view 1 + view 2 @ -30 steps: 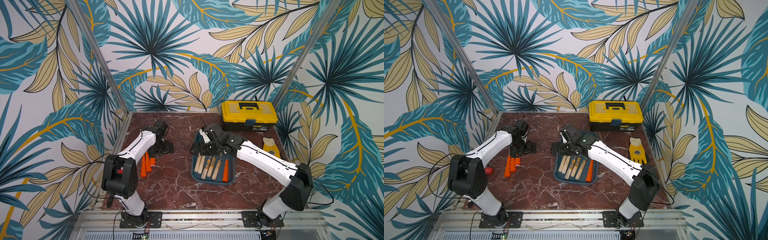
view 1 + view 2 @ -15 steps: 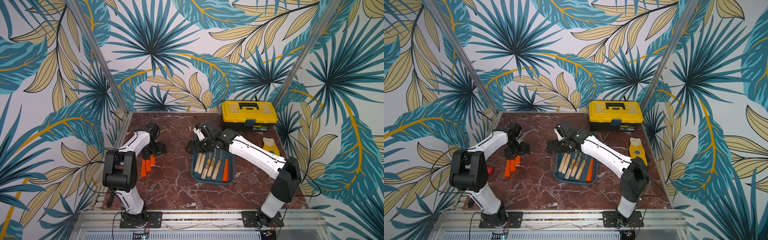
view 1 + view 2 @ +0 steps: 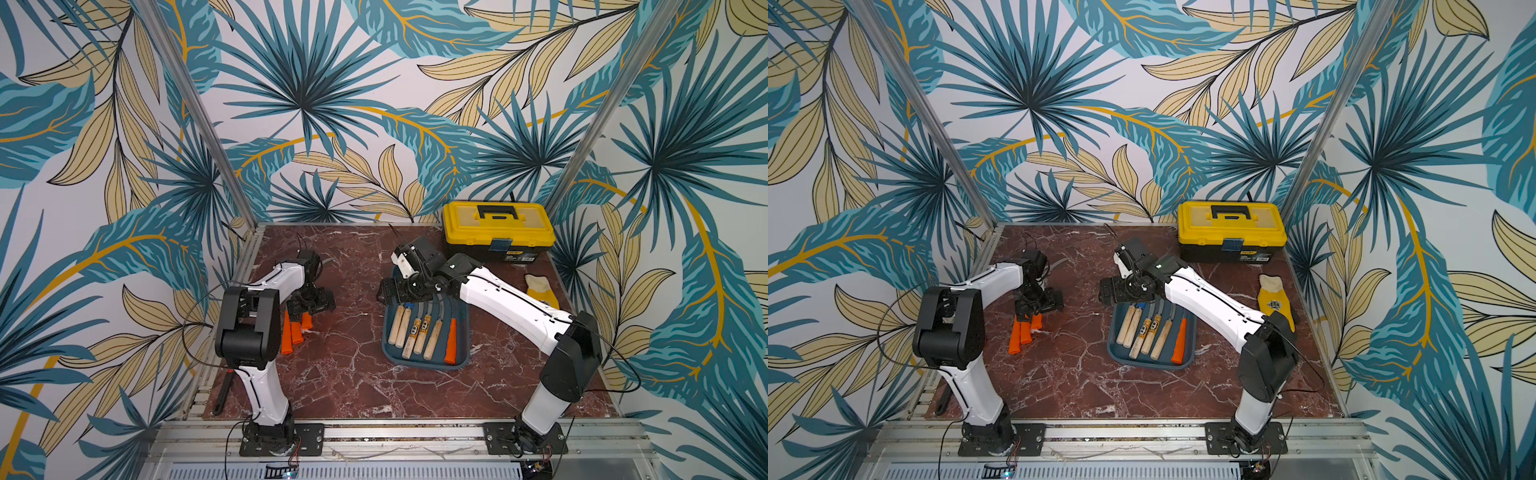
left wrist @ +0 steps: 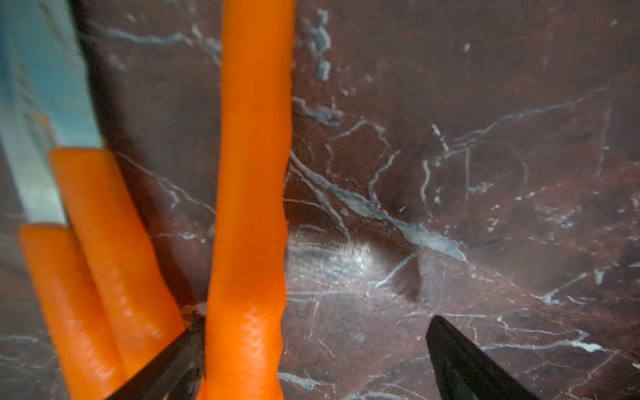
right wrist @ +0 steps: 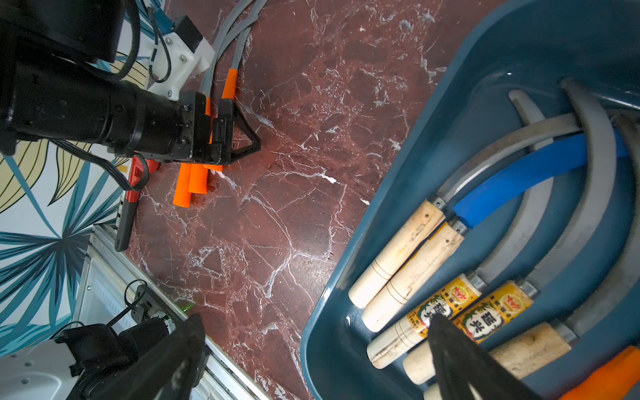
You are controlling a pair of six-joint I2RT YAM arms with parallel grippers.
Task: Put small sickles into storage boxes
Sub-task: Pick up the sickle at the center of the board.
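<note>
Three small sickles with orange handles [image 3: 296, 332] lie side by side on the marble at the left. My left gripper [image 3: 311, 304] is down over them, open. In the left wrist view one orange handle [image 4: 250, 207] lies between the fingers, right against one finger [image 4: 173, 360]; the other two handles [image 4: 114, 259] lie outside it. The storage box, a teal tray [image 3: 424, 366], holds several sickles [image 3: 415, 334] with pale wood handles and one with an orange handle [image 3: 450, 343]. My right gripper [image 3: 402, 289] hovers open and empty over the tray's far left end [image 5: 332, 287].
A yellow-and-black toolbox [image 3: 498, 232] stands at the back right. A yellow glove [image 3: 540, 291] lies near the right edge. A red-headed wrench with a black handle [image 5: 130, 201] lies by the left rail, close to the orange handles.
My left gripper has come down and slightly forward onto the orange handles, its jaws a touch narrower. The right gripper has stayed over the tray's far end.
</note>
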